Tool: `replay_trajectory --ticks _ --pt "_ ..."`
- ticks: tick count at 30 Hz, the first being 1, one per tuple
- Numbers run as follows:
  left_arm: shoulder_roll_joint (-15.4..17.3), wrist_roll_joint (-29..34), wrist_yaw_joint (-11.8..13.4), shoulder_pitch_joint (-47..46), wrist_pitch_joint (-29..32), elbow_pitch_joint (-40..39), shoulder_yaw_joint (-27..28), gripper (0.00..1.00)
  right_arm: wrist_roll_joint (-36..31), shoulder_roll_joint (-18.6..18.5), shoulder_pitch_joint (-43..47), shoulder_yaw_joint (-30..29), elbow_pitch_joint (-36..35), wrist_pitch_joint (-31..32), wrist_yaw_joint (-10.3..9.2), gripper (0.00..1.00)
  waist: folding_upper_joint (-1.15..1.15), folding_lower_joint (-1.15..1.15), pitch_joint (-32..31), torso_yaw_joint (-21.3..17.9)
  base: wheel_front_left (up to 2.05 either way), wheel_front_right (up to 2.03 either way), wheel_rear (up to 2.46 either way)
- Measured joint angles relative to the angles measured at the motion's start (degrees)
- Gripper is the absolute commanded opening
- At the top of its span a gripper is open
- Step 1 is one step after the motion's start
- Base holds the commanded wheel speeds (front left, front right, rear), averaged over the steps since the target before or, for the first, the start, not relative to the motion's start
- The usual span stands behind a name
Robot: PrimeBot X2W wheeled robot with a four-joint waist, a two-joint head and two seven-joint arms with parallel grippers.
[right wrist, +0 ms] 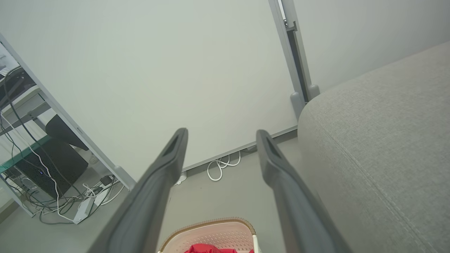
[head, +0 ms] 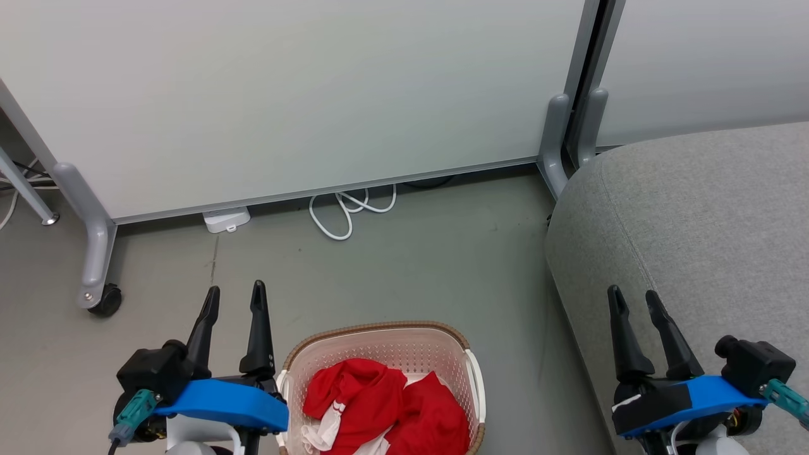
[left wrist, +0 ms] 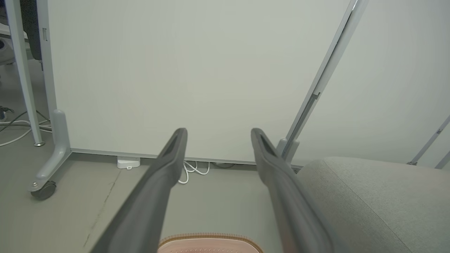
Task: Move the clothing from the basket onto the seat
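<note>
Black gripper fingers [head: 259, 328] (blue brackets [head: 221, 401])

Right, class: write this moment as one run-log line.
stage: not started | clothing: in basket | seat: right of basket | left gripper: open, empty | right gripper: open, empty

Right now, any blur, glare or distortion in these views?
Head view: soft even light, clothing sharp in basket. Left wrist view: left gripper's fingers blurred close up, partition post leaning. Right wrist view: right gripper's fingers equally blurred, seat weave crisp.
</note>
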Motion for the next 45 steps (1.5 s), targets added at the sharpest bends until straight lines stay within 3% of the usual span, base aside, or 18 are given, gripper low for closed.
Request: replay_trajectory --ticks 26,45 --pt "-0.05 12.14 -1.18 -0.51 -3.19 1.91 -1.37 1.0 -12.81 -0.1 -0.01 1.38 0.71 -3.32 0.01 1.0 0.0 0.0 -0.07 0.14 0.0 0.0 0.0" --pt "-0.18 16.29 -1.83 -0.7 -4.94 5.63 -1.83 1.0 -19.2 -0.16 0.0 2.0 1.52 -5.03 0.08 1.0 0.0 0.0 -0.48 0.24 0.0 0.0 0.0"
